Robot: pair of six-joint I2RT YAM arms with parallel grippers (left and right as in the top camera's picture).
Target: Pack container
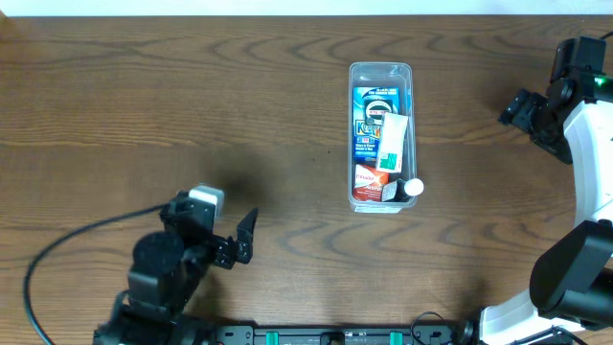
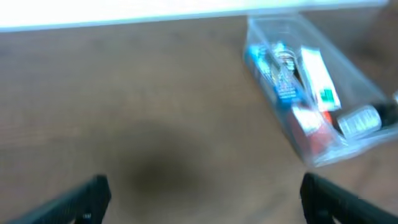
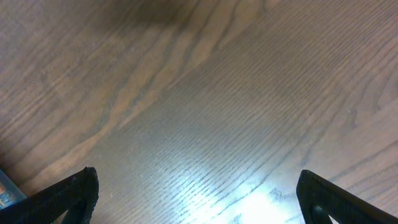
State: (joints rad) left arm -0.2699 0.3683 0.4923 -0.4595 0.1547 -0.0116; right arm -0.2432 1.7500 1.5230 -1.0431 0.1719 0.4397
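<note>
Packing looks done: the container (image 1: pixel 381 134), at two o'clock from desk (image 1: pixel 144 96) centre, holds the packets (image 1: pixel 370 123), while left arm (image 1: pixel 158 264) and right arm (image 1: pixel 586 125) show jaws wide and empty; next, probably only a retreat

**A robot test bench**

I work at a wood-grain table (image 1: pixel 144 115), my left arm (image 1: pixel 158 278) and right arm (image 1: pixel 594 153) standing at its near edge by a black rail (image 1: pixel 326 336), a black cable (image 1: pixel 57 254) lying loose (lab rigging, by the look).

- Overhead: high, straight down on the whole table (image 1: pixel 144 115).
- Left wrist: low, slanting toward the far edge; shares the container (image 2: pixel 273 31) with overhead.
- Right wrist: close above the wood.
</note>
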